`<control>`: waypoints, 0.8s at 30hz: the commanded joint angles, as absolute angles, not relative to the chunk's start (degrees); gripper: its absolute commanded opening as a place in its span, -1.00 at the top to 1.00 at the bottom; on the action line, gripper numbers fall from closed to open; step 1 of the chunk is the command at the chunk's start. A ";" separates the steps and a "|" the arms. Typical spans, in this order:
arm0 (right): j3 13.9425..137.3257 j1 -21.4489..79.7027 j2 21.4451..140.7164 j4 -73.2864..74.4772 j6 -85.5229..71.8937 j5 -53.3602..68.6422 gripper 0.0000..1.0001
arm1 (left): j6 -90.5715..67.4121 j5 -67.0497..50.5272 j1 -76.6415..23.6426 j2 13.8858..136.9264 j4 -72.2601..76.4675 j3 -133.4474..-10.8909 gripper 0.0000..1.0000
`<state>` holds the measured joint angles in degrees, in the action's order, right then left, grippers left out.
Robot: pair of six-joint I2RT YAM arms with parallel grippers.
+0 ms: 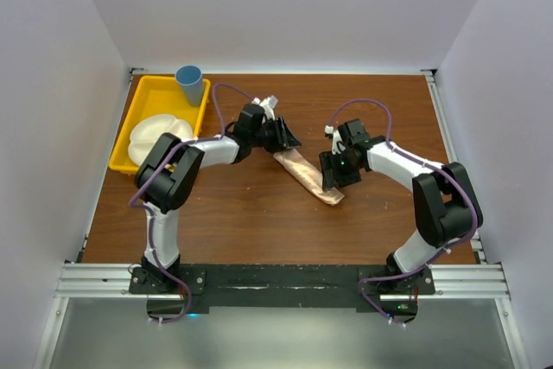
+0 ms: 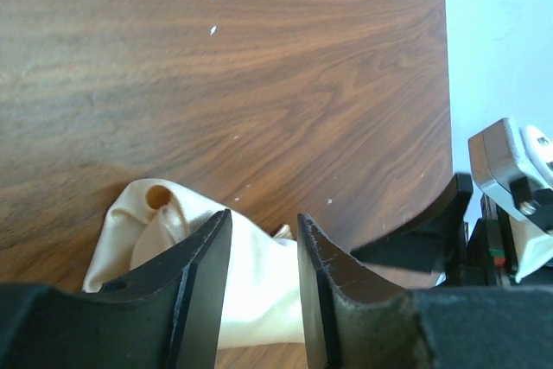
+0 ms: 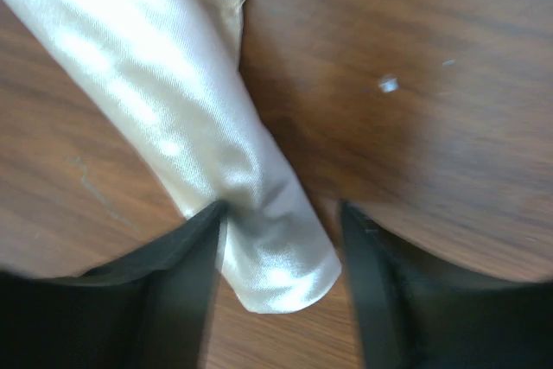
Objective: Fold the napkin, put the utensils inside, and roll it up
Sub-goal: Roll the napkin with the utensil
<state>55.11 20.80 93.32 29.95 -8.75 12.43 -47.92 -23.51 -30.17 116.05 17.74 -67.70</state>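
The rolled napkin (image 1: 308,175) lies slantwise mid-surface (image 1: 242,213). The right end effector (image 3: 281,211) straddles its near-right end, wide. The left end effector (image 2: 263,224) is narrow over its far-left end; whether it pinches cloth, I cannot tell. A snagging finger could unroll the slippery cloth.

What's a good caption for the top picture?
Left tool and right tool straddle the ends of a rolled napkin on the table.
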 commanded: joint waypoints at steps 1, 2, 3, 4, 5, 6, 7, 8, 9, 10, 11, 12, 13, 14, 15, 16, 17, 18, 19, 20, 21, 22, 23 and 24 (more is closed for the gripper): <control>60.46 24.25 88.69 30.85 -5.55 6.51 -0.38 | -44.73 -21.71 -29.80 108.38 13.36 -72.07 0.14; 60.90 26.43 88.33 30.59 -3.27 5.81 -0.43 | -44.91 -21.45 -29.62 107.59 12.49 -72.07 0.14; 61.26 27.24 88.07 30.15 -2.21 5.63 -0.47 | -45.09 -21.18 -29.18 106.01 11.96 -72.07 0.13; 61.78 28.38 87.98 28.75 -0.37 5.02 -0.49 | -45.44 -20.75 -28.92 105.13 10.04 -71.98 0.13; 61.79 30.56 87.98 27.96 1.74 3.10 -0.51 | -45.61 -19.26 -28.39 104.25 9.15 -71.46 0.13; 61.61 31.63 88.15 26.12 2.71 1.42 -0.57 | -45.79 -18.29 -28.04 102.15 8.27 -70.93 0.12; 61.87 32.68 88.59 25.67 4.64 0.45 -0.60 | -46.66 -17.15 -27.60 101.17 6.70 -70.32 0.12; 62.22 34.87 89.29 25.40 5.27 0.09 -0.61 | -47.10 -15.31 -27.16 100.03 6.07 -68.66 0.12; 63.53 36.02 91.04 25.31 5.88 -3.39 -0.64 | -48.15 -14.07 -26.29 97.76 5.28 -67.77 0.12; 64.15 37.08 92.19 25.31 7.19 -4.47 -0.65 | -48.51 -11.71 -25.84 96.52 3.45 -65.94 0.12; 64.77 39.09 93.24 25.31 7.73 -6.40 -0.67 | -48.78 -11.25 -24.80 94.24 3.08 -64.87 0.12; 65.91 39.98 95.43 25.14 8.08 -9.46 -0.67 | -48.78 -10.90 -24.35 93.09 3.08 -63.73 0.12; 66.53 41.21 96.58 25.22 8.69 -10.71 -0.67 | -48.78 -10.81 -23.82 91.95 3.25 -61.46 0.12; 67.14 41.74 97.55 25.40 9.05 -11.77 -0.70 | -48.69 -10.98 -22.95 89.93 3.51 -60.30 0.12; 68.11 42.44 99.65 25.57 9.14 -14.30 -0.72 | -48.34 -11.07 -22.59 88.87 3.69 -59.25 0.12; 68.38 43.67 100.36 25.49 9.58 -15.28 -0.74 | -48.17 -11.16 -21.80 88.07 3.60 -57.50 0.13; 68.47 44.20 101.15 25.23 9.75 -16.25 -0.74 | -47.82 -11.16 -21.54 86.33 3.52 -56.78 0.12; 68.47 44.56 101.68 24.44 9.84 -18.52 -0.74 | -47.29 -11.25 -21.27 85.61 3.43 -55.99 0.12; 68.29 45.17 102.73 24.00 10.02 -19.15 -0.73 | -47.02 -11.16 -20.83 85.08 3.34 -54.68 0.12; 68.47 45.35 103.35 23.65 10.02 -20.03 -0.72 | -46.93 -11.25 -20.66 83.95 3.25 -54.06 0.12; 69.08 45.53 103.88 23.73 9.93 -21.00 -0.72 | -46.67 -11.34 -20.57 83.50 3.25 -53.53 0.12; 69.34 45.61 105.10 23.82 9.84 -22.48 -0.71 | -46.58 -11.34 -20.22 82.63 3.34 -52.48 0.12; 69.52 45.62 105.55 23.91 9.84 -23.11 -0.68 | -46.58 -11.42 -20.13 82.27 3.34 -51.95 0.12; 69.87 45.62 106.17 24.17 9.50 -23.55 -0.64 | -46.50 -11.51 -20.04 82.00 3.51 -51.42 0.12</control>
<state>67.16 45.60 104.66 25.61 8.58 -16.51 -47.51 -11.92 -20.69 85.41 2.72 -53.41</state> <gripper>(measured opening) 0.846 0.437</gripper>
